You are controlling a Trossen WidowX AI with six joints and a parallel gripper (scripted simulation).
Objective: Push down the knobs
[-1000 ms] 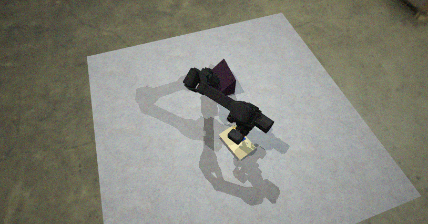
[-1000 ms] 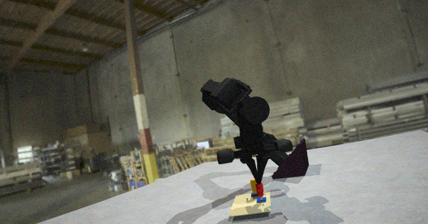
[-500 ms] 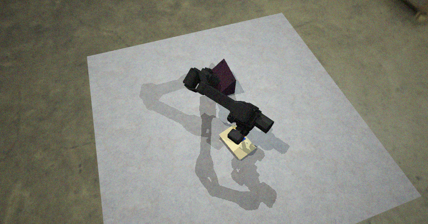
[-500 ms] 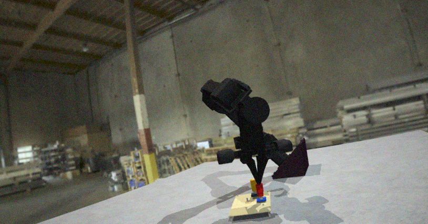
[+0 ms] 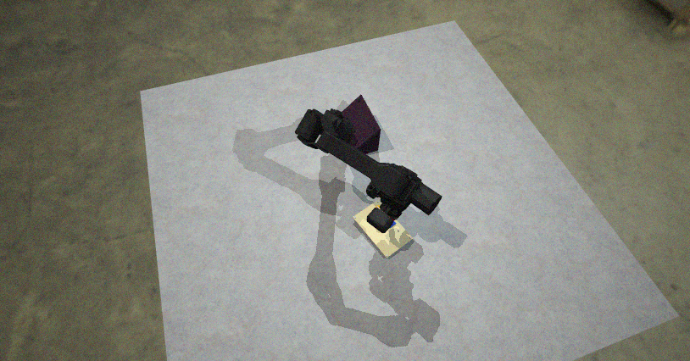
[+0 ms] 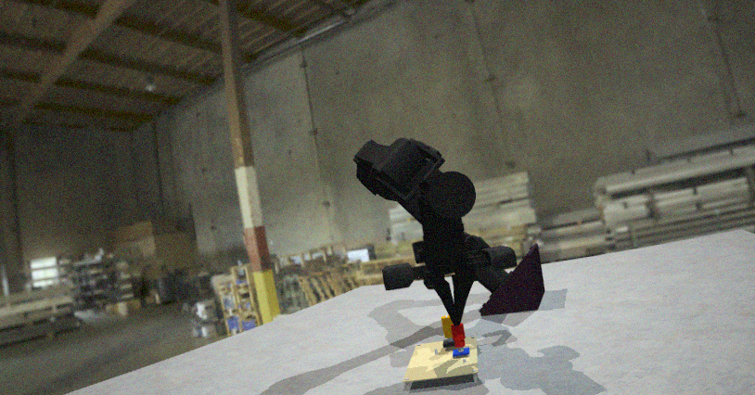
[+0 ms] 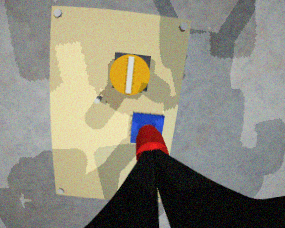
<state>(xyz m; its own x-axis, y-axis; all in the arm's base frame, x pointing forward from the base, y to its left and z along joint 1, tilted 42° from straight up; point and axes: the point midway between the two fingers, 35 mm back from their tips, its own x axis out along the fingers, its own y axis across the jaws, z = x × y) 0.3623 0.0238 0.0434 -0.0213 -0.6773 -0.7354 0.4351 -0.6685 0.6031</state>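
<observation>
The pale yellow circuit board [image 5: 385, 247] [image 6: 429, 369] [image 7: 72, 125] stands on short legs. A red knob [image 6: 458, 336] [image 7: 151, 140] stands upright over the blue potentiometer [image 6: 460, 352] [image 7: 147, 120]. An orange knob [image 6: 447, 326] [image 7: 121, 75] with a white line stands over the dark potentiometer [image 6: 448, 343] [image 7: 146, 58]. My gripper [image 6: 456, 323] [image 7: 152, 157] is shut and empty, its fingertips together at the top of the red knob and partly hiding it in the wrist view. Whether the tips press on it, and any small gap under either knob, cannot be told.
A dark purple wedge-shaped block [image 5: 363, 121] [image 6: 519, 286] stands on the table [image 5: 231, 272] [image 6: 659, 298] beside the arm. A small pale post [image 7: 98, 99] rises from the board left of the knobs in the wrist view. Arm shadows cross the board and table.
</observation>
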